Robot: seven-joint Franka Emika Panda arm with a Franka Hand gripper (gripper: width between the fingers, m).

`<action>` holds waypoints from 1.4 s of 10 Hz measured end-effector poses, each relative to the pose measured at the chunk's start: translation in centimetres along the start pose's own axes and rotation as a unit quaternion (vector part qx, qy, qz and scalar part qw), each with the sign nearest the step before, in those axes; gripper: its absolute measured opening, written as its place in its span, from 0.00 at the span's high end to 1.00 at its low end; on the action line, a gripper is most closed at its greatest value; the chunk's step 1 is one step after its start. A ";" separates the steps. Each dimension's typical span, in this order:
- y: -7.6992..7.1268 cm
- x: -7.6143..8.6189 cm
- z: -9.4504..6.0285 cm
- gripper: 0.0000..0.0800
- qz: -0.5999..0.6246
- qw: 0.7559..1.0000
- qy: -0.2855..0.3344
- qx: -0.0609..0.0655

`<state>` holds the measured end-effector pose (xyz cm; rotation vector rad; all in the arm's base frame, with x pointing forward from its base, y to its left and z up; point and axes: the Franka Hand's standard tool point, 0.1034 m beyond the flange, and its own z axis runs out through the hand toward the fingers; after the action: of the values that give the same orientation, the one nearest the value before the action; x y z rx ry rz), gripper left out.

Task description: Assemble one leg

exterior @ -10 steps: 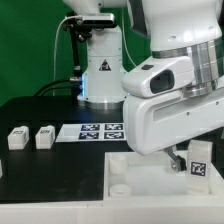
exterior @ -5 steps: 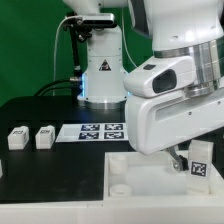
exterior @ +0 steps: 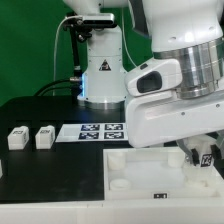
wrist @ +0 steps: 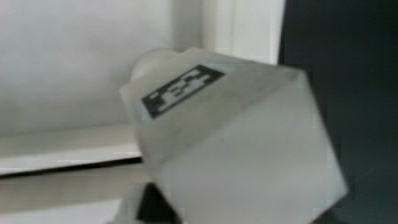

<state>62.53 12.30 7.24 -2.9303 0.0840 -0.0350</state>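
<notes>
My gripper (exterior: 200, 156) is shut on a leg (exterior: 208, 157), a small white block with a black-and-white tag, at the exterior view's right edge. It holds the leg low over the far right part of the large white square panel (exterior: 150, 172). In the wrist view the held leg (wrist: 228, 140) fills the middle, tilted, its tag (wrist: 178, 85) facing the camera, with the white panel (wrist: 71, 80) behind it. I cannot tell whether the leg touches the panel. Two more legs (exterior: 17, 138) (exterior: 44, 137) stand on the black table at the exterior view's left.
The marker board (exterior: 100, 130) lies flat on the table behind the panel. A round socket (exterior: 120, 184) shows in the panel's near left corner. The robot's base (exterior: 100, 75) stands behind the marker board, before a green backdrop.
The arm has moved up slightly with the leg; the leg now sits higher, still near the exterior view's right edge.
</notes>
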 end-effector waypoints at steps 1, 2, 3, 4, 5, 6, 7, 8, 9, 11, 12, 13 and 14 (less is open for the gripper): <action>0.0 0.0 0.0 0.89 0.042 0.999 0.000 0.000; -0.2 0.0 0.0 0.89 0.088 0.996 -0.001 0.004; -0.3 -0.1 0.1 0.98 0.126 0.992 -0.002 0.007; -0.5 -0.1 0.1 0.99 0.179 0.984 -0.003 0.011; -0.6 -0.1 0.1 0.99 0.188 0.982 -0.004 0.014; -0.6 -0.1 0.1 1.00 0.185 0.983 -0.004 0.014; -0.6 -0.1 0.1 1.00 0.184 0.983 -0.004 0.014; -0.6 -0.1 0.1 1.00 0.165 0.986 -0.004 0.013; -0.8 -0.1 -0.2 0.88 0.136 0.991 -0.002 0.007; -0.8 0.3 -1.2 0.71 -0.031 0.999 0.006 -0.008; -1.0 0.1 -1.7 0.48 -0.096 0.995 0.010 -0.017; -0.8 -0.6 -1.6 0.30 -0.129 0.992 0.005 -0.018; -0.2 -1.2 -1.0 0.22 -0.196 0.980 0.005 -0.020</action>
<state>61.35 12.35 8.25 -2.9369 -0.4984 -0.1081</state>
